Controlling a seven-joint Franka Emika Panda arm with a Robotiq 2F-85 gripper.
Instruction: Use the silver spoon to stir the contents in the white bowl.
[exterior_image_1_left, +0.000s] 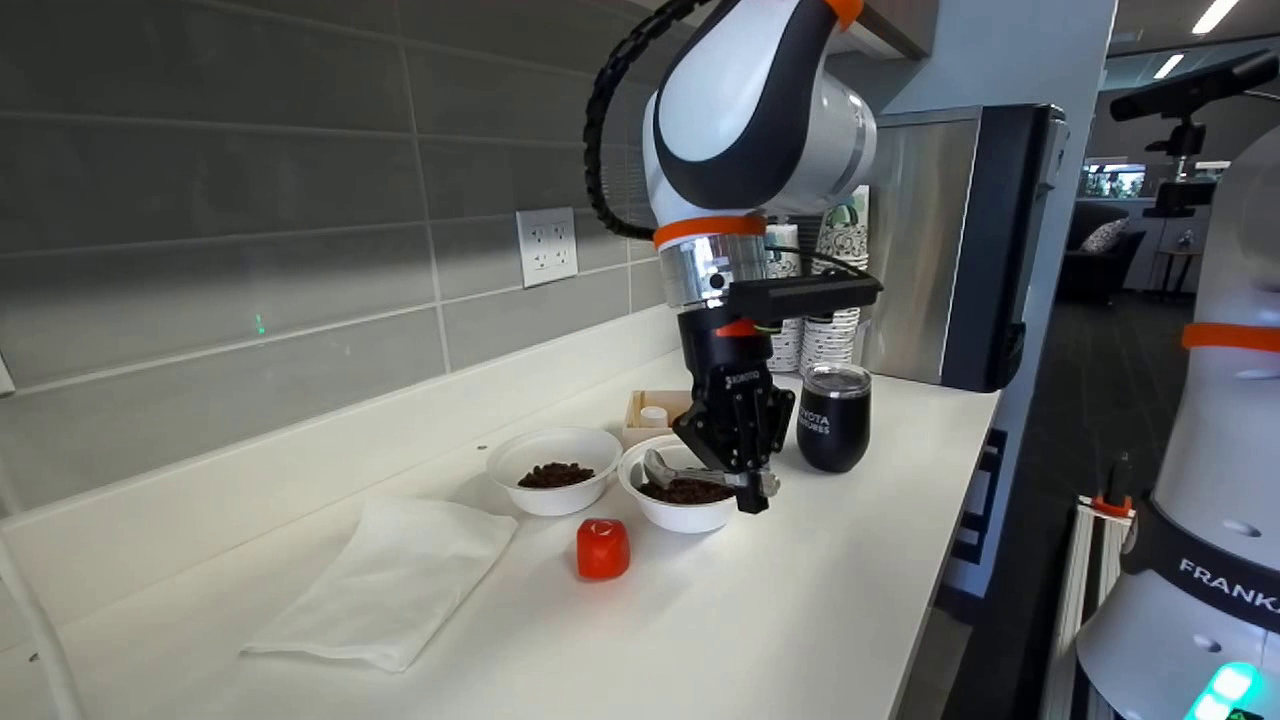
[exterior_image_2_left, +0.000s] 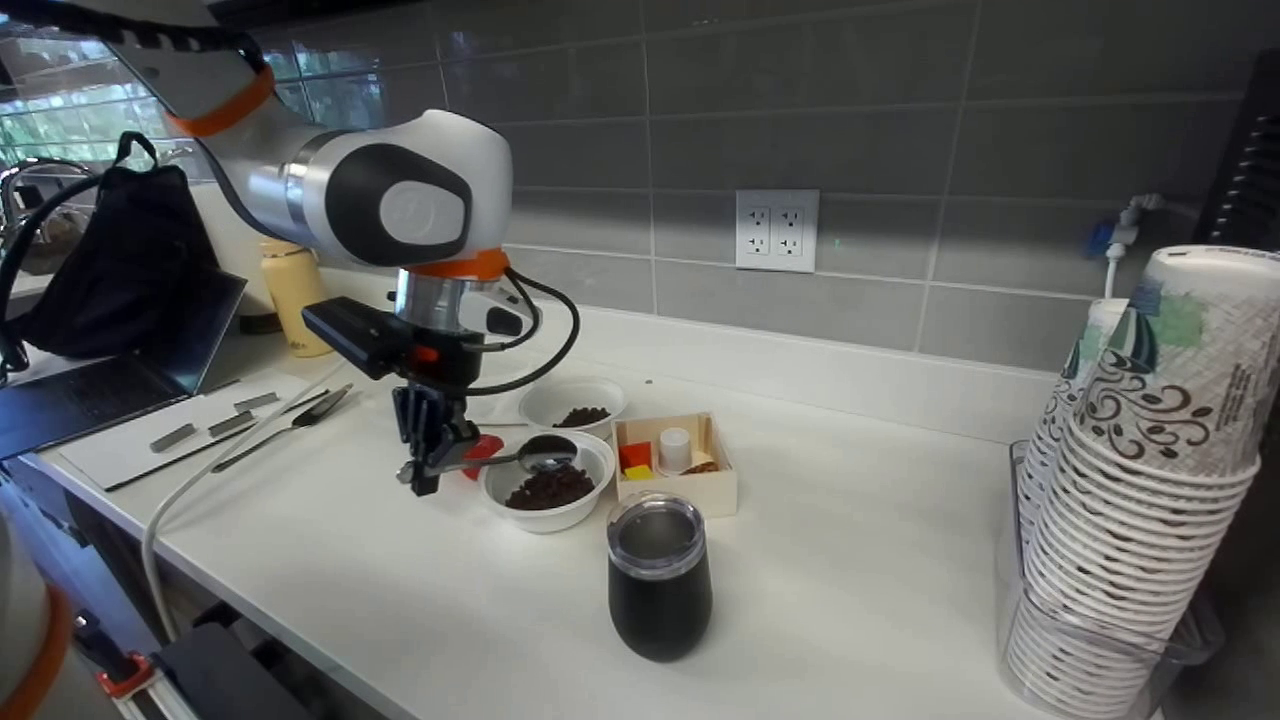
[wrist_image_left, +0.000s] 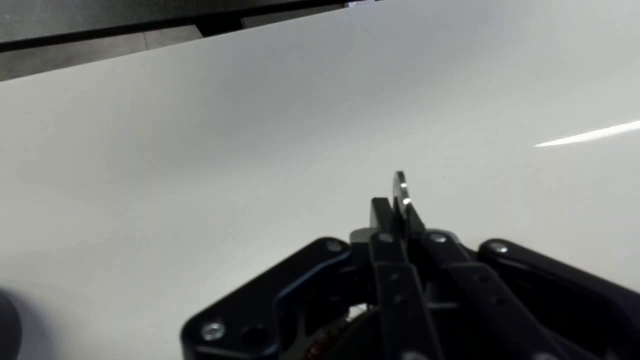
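The claw (exterior_image_1_left: 752, 490) pinches the spoon (exterior_image_2_left: 540, 456) by its handle, with the head over the brown bits (exterior_image_2_left: 550, 490) within the rim of the bowl (exterior_image_2_left: 545, 520), so picking up looks done and the stirring itself seems left, though whether the head touches the bits I cannot tell. The second bowl (exterior_image_1_left: 552, 502), the box (exterior_image_2_left: 716, 494) and the red thing (exterior_image_1_left: 603, 549) stand just beside this bowl, with the tumbler (exterior_image_1_left: 834, 428) near, so strokes probably should stay small. Toward the outer edge (exterior_image_1_left: 935, 580), bare surface (exterior_image_1_left: 800, 600) gives room to back off.
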